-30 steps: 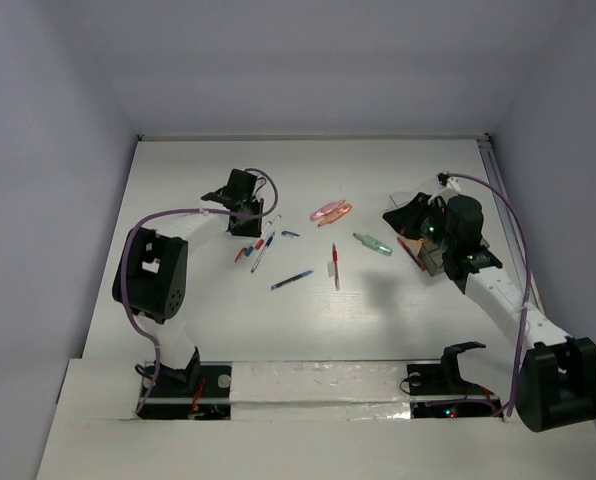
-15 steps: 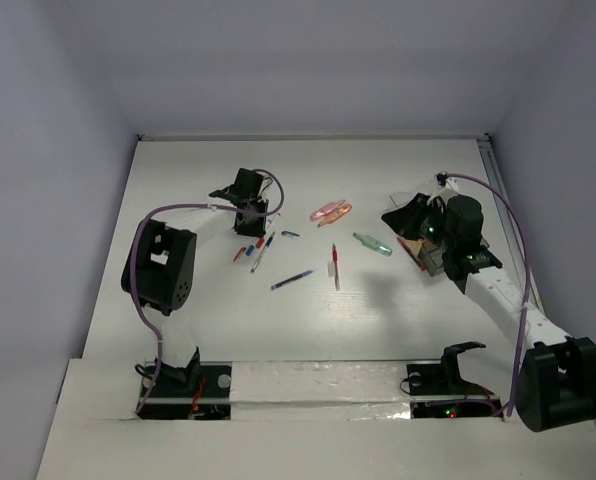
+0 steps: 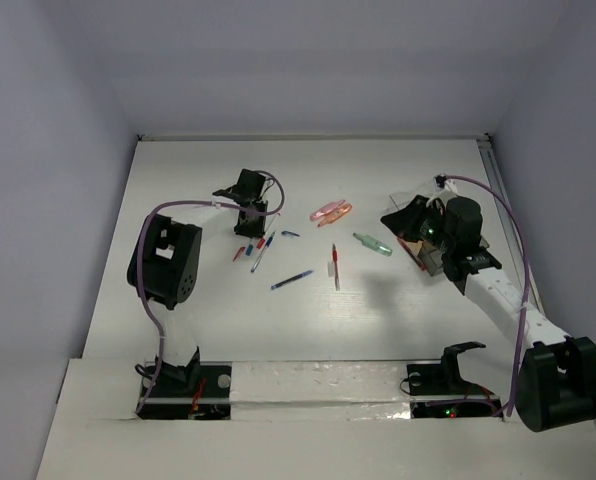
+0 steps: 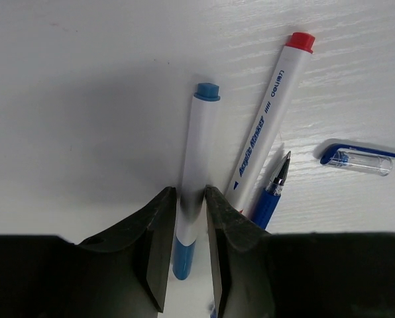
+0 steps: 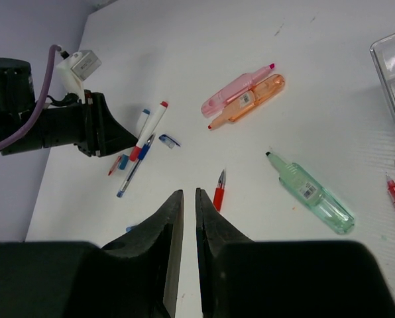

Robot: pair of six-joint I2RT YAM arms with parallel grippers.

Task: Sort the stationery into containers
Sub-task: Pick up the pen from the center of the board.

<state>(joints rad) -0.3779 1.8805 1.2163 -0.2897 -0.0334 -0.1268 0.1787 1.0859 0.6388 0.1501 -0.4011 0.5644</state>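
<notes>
The blue-tipped marker has a white barrel; the red-capped marker is white with blue lettering. Translucent: pink highlighter, orange highlighter, green highlighter.

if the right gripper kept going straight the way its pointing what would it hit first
Probably bare table: straight ahead of the right gripper the line runs over open surface. The red pen lies just beside that line and might be clipped; depth is hard to judge.
</notes>
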